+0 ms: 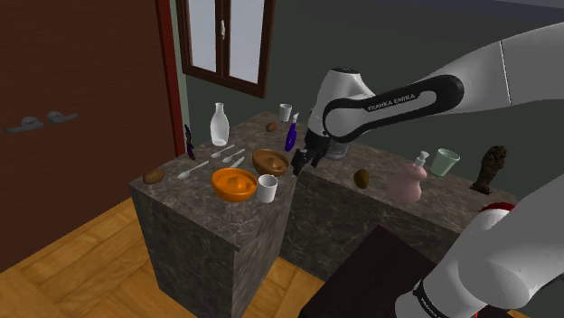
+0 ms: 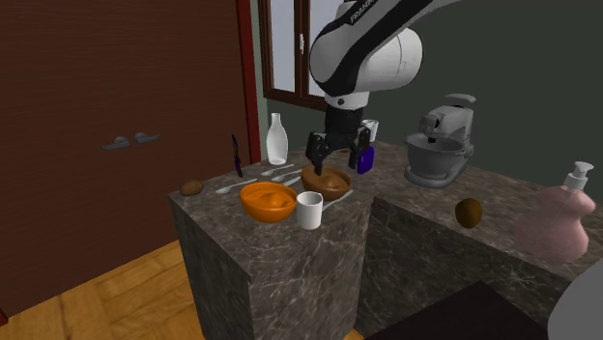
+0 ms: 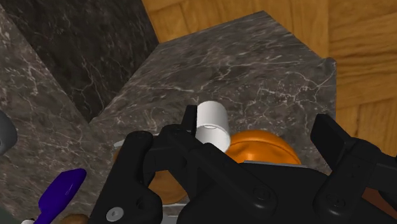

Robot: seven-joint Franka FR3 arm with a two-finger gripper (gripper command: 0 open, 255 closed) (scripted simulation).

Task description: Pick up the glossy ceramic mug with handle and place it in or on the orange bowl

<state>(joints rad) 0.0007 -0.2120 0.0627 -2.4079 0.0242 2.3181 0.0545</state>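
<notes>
White arm [image 1: 529, 63], all-black tool [image 2: 325, 164]

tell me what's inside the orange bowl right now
Nothing lies in the orange bowl: the shoulder view shows its bare inside. The white mug stands beside it on the counter. In the wrist view the gripper covers part of the bowl.

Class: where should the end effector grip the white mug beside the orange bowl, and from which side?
I'd grip the white mug across its upper wall, from straight above: it stands upright, mouth up. Avoid the side facing the orange bowl close by.
</notes>
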